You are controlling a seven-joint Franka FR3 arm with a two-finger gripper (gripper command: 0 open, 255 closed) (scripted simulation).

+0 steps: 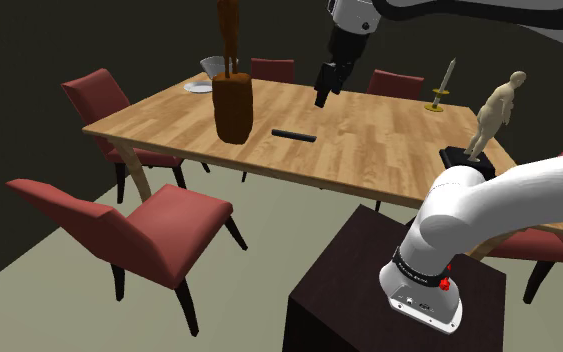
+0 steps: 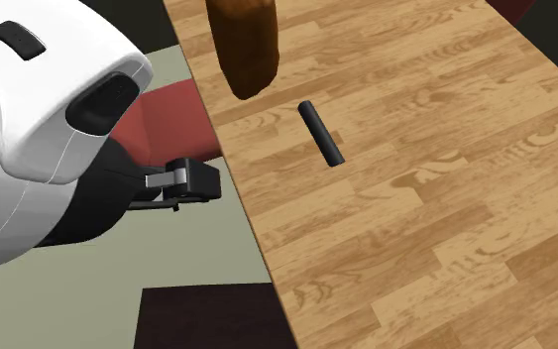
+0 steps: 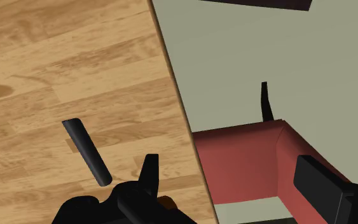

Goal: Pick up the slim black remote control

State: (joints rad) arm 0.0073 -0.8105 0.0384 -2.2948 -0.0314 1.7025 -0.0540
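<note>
Hovering above the wooden table (image 1: 379,140), your gripper (image 1: 325,88) has its fingers spread wide and empty, ready to straddle the slim black remote (image 1: 293,134). The remote lies flat near the table's edge, beside the brown vessel (image 1: 234,108).

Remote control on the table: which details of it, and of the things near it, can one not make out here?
Remote control: buttons and markings, every view; too dark and small.
Brown object: one end, second exterior view; cut off by the top edge.
Statuette's black base: shoulder view; partly behind the white arm.
Red chair: second exterior view; largely behind the white arm.
</note>
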